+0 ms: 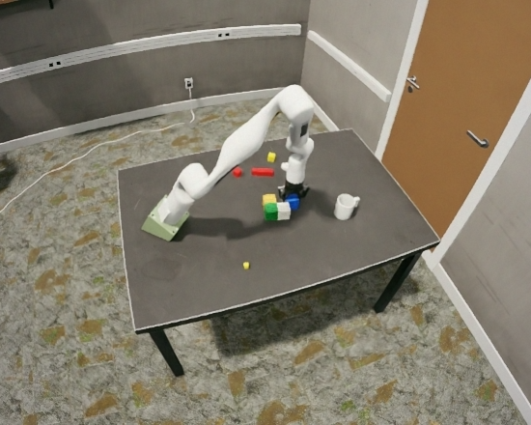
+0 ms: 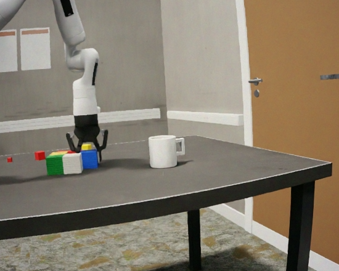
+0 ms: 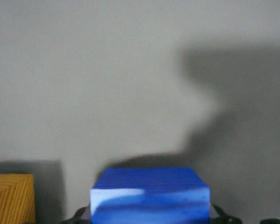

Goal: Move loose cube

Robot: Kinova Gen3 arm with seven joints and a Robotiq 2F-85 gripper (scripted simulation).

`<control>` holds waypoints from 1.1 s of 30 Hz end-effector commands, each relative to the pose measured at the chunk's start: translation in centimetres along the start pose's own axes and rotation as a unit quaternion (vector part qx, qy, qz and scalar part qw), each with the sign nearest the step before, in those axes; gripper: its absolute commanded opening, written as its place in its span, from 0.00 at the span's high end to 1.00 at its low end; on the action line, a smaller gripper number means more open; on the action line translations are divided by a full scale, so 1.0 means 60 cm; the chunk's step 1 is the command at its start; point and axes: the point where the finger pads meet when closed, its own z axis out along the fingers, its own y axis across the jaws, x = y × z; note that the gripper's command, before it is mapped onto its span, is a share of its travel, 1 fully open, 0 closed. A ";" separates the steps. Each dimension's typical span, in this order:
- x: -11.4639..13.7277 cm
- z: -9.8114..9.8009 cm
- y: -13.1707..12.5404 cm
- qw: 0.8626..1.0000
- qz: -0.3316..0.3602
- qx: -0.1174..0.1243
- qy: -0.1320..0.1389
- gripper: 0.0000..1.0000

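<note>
The blue cube (image 1: 293, 203) (image 2: 90, 160) (image 3: 150, 206) is the loose one. My gripper (image 1: 293, 197) (image 2: 90, 155) (image 3: 150, 215) points down and is shut on it, one finger on each side. The cube is upright, at or just above the table; its contact is unclear. It is behind and to the right of the white cube (image 1: 284, 212) (image 2: 73, 163). The green cube (image 1: 270, 212) (image 2: 55, 165) sits left of the white one, and the yellow cube (image 1: 269, 199) (image 3: 12, 197) behind the green one. A gap separates blue from yellow. Whether blue touches white is unclear.
A white mug (image 1: 344, 207) (image 2: 162, 152) stands to the right on the table (image 1: 200, 270) (image 2: 204, 172). Behind the cubes lie a red bar (image 1: 263, 172), a red piece (image 1: 237, 172) and a yellow block (image 1: 271, 156). A small yellow cube (image 1: 246, 266) lies near the front.
</note>
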 end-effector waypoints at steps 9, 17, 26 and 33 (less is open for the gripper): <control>0.001 -0.001 0.001 1.000 0.000 -0.001 0.001 0.17; 0.001 -0.001 0.001 1.000 0.000 -0.001 0.001 0.17; 0.001 -0.001 0.001 1.000 0.000 -0.001 0.001 0.17; 0.001 -0.001 0.001 1.000 0.000 -0.001 0.001 0.17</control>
